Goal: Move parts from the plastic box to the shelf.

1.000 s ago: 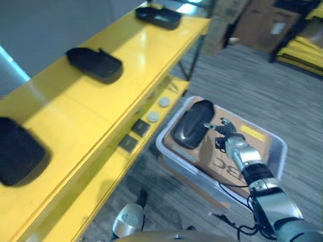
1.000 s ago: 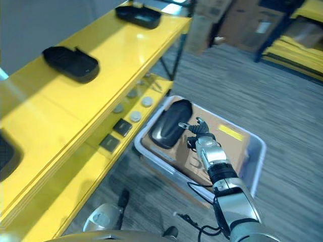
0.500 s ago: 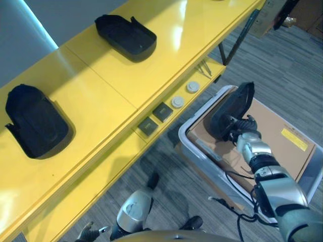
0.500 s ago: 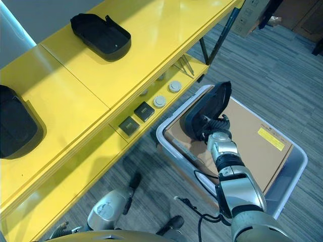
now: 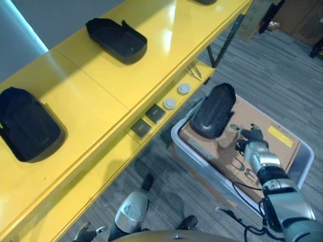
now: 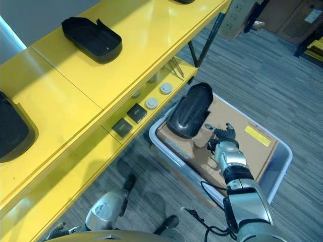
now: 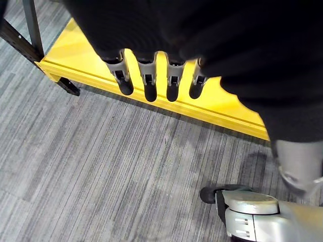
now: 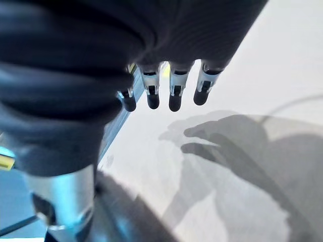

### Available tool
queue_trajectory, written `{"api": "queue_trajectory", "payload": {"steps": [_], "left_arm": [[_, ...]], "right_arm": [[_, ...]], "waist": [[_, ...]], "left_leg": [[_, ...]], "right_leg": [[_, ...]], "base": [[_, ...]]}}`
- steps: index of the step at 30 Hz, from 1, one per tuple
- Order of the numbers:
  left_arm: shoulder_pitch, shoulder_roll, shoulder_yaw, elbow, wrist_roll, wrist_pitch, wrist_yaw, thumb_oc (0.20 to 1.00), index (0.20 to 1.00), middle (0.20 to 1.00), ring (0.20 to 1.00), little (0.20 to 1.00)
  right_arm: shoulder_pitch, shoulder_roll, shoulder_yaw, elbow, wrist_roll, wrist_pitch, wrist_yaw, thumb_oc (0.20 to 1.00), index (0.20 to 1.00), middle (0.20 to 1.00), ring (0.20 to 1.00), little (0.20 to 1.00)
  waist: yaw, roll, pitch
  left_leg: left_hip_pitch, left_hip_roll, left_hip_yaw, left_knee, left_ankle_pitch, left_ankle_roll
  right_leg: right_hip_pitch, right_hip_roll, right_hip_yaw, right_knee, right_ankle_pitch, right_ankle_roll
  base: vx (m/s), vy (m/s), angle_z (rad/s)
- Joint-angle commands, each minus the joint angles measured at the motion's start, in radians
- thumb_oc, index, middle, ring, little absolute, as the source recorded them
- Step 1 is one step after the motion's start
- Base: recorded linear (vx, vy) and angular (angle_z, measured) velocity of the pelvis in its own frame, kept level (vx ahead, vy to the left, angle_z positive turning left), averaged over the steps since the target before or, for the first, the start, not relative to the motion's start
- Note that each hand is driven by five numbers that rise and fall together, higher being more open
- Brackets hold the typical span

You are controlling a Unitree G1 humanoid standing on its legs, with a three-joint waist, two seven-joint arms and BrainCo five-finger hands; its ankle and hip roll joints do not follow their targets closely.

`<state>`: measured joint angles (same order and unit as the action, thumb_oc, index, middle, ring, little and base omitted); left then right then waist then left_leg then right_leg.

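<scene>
Plastic box (image 5: 298,166) holds cardboard sheet (image 5: 262,138); black part (image 5: 213,110) leans on box's shelf-side rim. Right robot hand (image 5: 250,138), fingers spread and empty, hovers just beside part, apart from it.

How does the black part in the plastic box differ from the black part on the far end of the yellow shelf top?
The part in the plastic box shows its smooth, glossy, rounded back; the shelf part lies hollow side up, like a shallow tray. The box part leans tilted against the plastic box rim; the shelf part rests flat on the yellow shelf. Both are black, oblong shells of similar shape.
</scene>
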<state>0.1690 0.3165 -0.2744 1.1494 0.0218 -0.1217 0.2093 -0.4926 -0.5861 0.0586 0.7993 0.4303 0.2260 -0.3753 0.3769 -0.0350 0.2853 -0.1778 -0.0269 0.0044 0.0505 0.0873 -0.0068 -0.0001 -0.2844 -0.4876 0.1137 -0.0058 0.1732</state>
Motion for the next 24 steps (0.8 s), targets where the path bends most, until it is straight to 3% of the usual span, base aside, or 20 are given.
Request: {"api": "queue_trajectory", "payload": {"steps": [1,10,15,24], "left_arm": [[0.076,0.043,-0.022,0.001,0.004,-0.012,0.000,1.000,1.000,1.000,1.000,1.000],[0.077,0.030,-0.023,-0.001,-0.010,-0.020,0.035,1.000,1.000,1.000,1.000,1.000],[0.068,0.023,-0.032,0.002,-0.013,-0.041,0.069,1.000,1.000,1.000,1.000,1.000],[0.043,0.019,-0.050,-0.001,-0.021,-0.047,0.056,1.000,1.000,1.000,1.000,1.000]], "right_arm": [[0.060,-0.103,-0.005,-0.025,-0.021,-0.033,0.015,1.000,1.000,1.000,1.000,1.000],[0.109,-0.074,-0.034,-0.074,-0.021,-0.079,0.006,1.000,1.000,1.000,1.000,1.000],[0.071,-0.046,-0.022,-0.124,-0.024,-0.119,-0.068,1.000,1.000,1.000,1.000,1.000],[-0.038,-0.033,0.021,-0.166,-0.085,-0.062,-0.147,1.000,1.000,1.000,1.000,1.000]], "waist": [[0.007,0.017,-0.067],[-0.011,0.019,-0.074],[-0.002,0.026,-0.068],[0.024,0.039,-0.051]], "left_leg": [[0.036,0.062,0.007,-0.032,-0.071,-0.017],[0.050,0.065,0.023,-0.030,-0.077,-0.016],[0.039,0.059,0.016,-0.024,-0.076,-0.014],[0.001,0.039,-0.014,-0.012,-0.072,-0.008]], "right_leg": [[-0.053,-0.027,0.076,0.072,-0.038,0.027],[-0.041,-0.021,0.090,0.062,-0.037,0.027],[-0.043,-0.027,0.088,0.059,-0.034,0.028],[-0.065,-0.044,0.077,0.071,-0.035,0.030]], "base": [[0.04,-0.026,-0.18],[0.02,0.011,-0.11],[-0.02,0.048,0.02],[-0.04,0.045,0.05]]}}
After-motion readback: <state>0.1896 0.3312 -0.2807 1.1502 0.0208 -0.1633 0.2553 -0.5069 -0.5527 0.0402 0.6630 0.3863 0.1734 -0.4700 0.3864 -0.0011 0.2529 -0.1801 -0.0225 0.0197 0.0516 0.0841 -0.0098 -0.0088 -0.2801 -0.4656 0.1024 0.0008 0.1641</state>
